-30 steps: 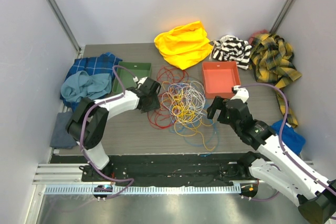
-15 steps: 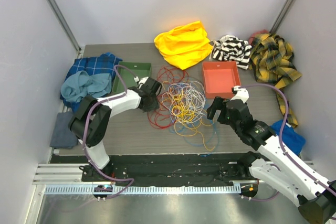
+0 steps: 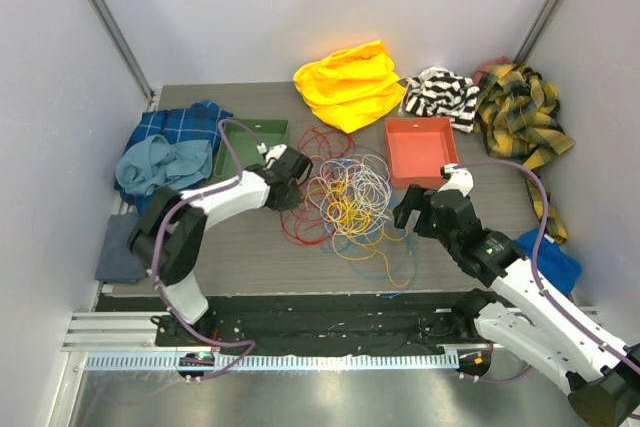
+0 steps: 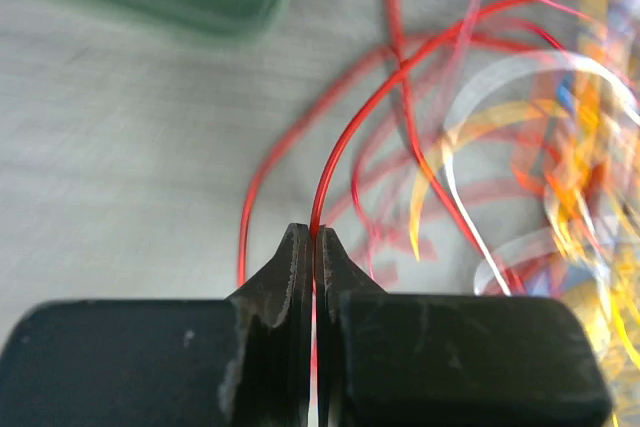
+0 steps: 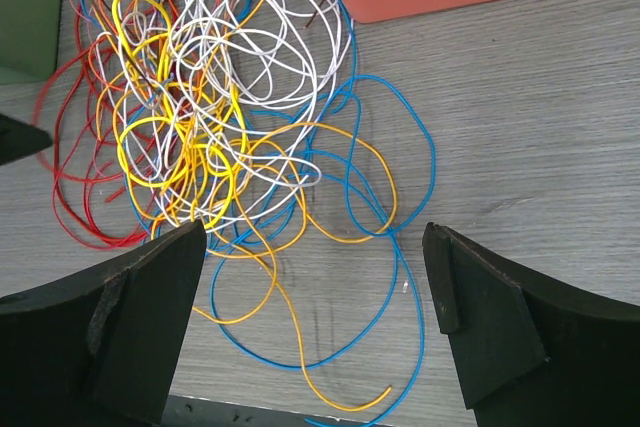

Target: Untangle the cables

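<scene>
The cables [image 3: 347,199] lie in a loose tangle of red, yellow, white, orange and blue loops mid-table. My left gripper [image 3: 290,185] sits at the tangle's left edge. In the left wrist view its jaws [image 4: 313,233] are shut on a thin red cable [image 4: 342,143] that arcs away to the upper right. My right gripper [image 3: 406,215] hovers at the tangle's right side. It is open wide [image 5: 312,245], above blue and orange strands [image 5: 350,207], with nothing between its fingers. The bulk of the tangle [image 5: 205,107] lies to its upper left.
A green tray [image 3: 236,141] stands just behind the left gripper, and an orange-red tray [image 3: 391,159] behind the right one. Cloths ring the table: yellow [image 3: 350,82], striped [image 3: 440,93], yellow plaid [image 3: 520,112], blue ones [image 3: 168,152] at left, another blue one [image 3: 552,259] at right.
The left gripper has closed on the red cable and risen slightly. The right arm has stayed in place, open.
</scene>
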